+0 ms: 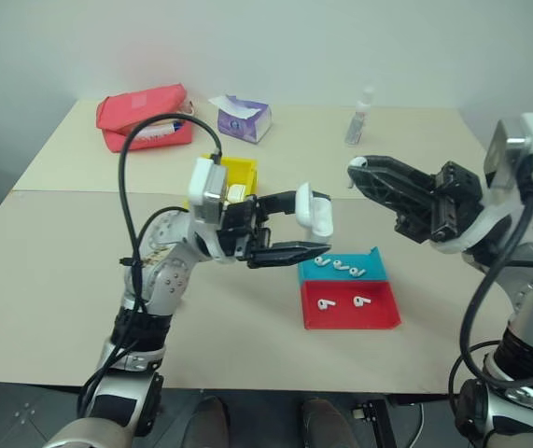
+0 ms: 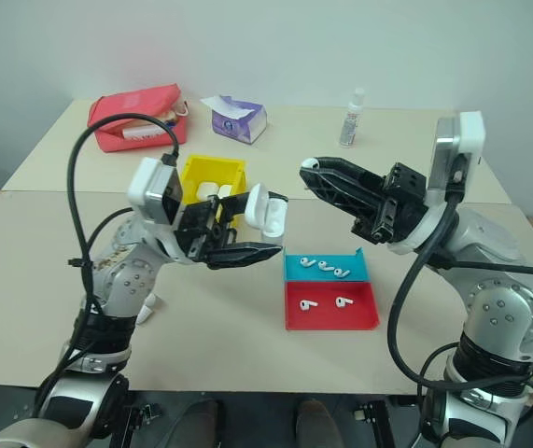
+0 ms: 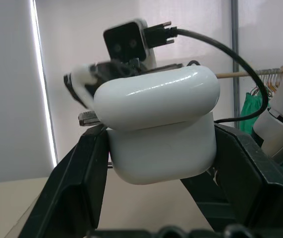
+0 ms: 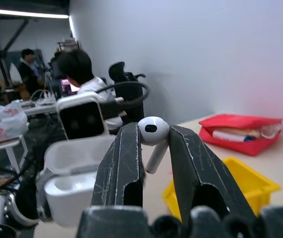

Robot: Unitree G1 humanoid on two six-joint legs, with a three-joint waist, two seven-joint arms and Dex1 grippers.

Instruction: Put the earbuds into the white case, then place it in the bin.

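My left gripper (image 1: 311, 224) is shut on the white case (image 1: 315, 213), holding it up over the middle of the table. The right wrist view shows the case (image 4: 69, 173) with its lid flipped open. Facing it from the right, my right gripper (image 1: 359, 168) is shut on one earbud (image 4: 152, 133), pinched by its head at the fingertips, a short gap from the case. Several more earbuds (image 1: 341, 268) lie in the teal and red tray (image 1: 383, 317) below. The yellow bin (image 1: 240, 171) stands behind my left gripper, with white things inside it.
A red pouch (image 1: 145, 117), a purple tissue pack (image 1: 241, 117) and a small clear bottle (image 1: 361, 117) stand along the table's far side. People sit at desks in the background of the right wrist view.
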